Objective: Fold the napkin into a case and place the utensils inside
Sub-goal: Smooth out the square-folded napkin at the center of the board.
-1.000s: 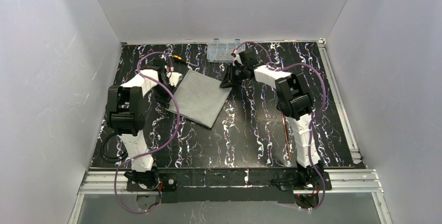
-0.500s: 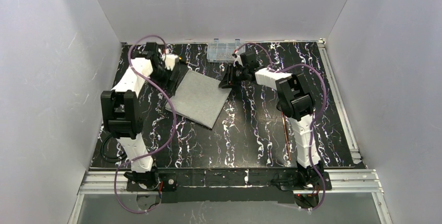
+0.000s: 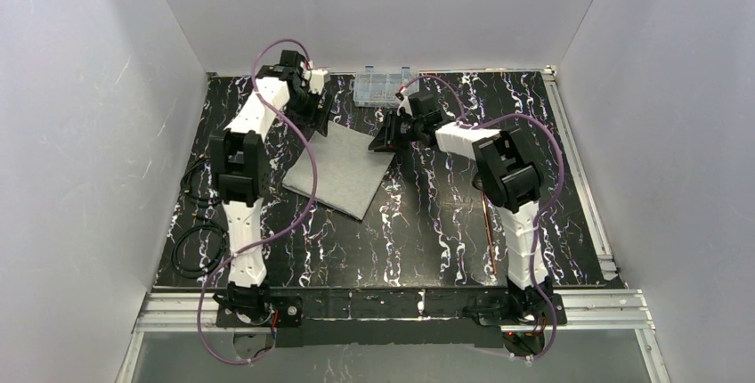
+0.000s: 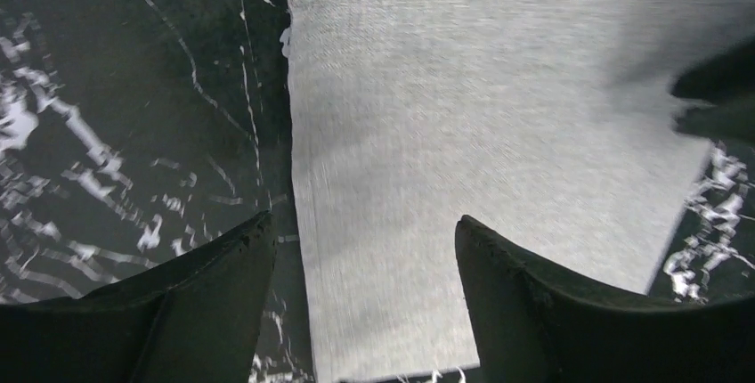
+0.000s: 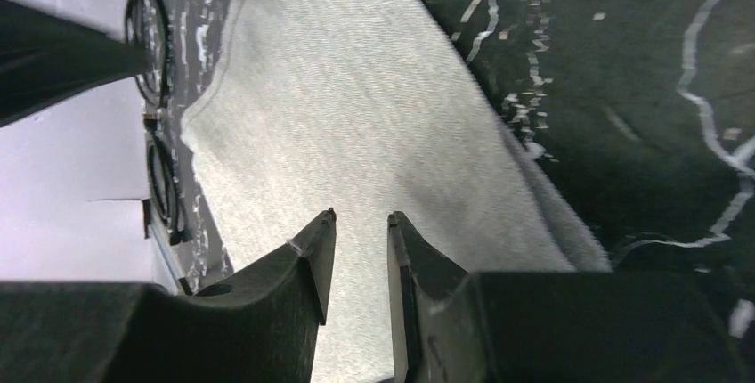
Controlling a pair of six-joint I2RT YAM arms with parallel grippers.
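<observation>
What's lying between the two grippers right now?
The napkin, lying flat: its far edge spans the stretch between the left gripper and the right gripper. The top view shows it.

Matt, finely woven grey cloth in the napkin. Smooth black marbled bench, white-veined, faintly shiny. Clear glossy plastic for the box. Thin copper-toned metal in the utensils. Dull, slightly grainy black plastic on the left gripper fingers.
</observation>
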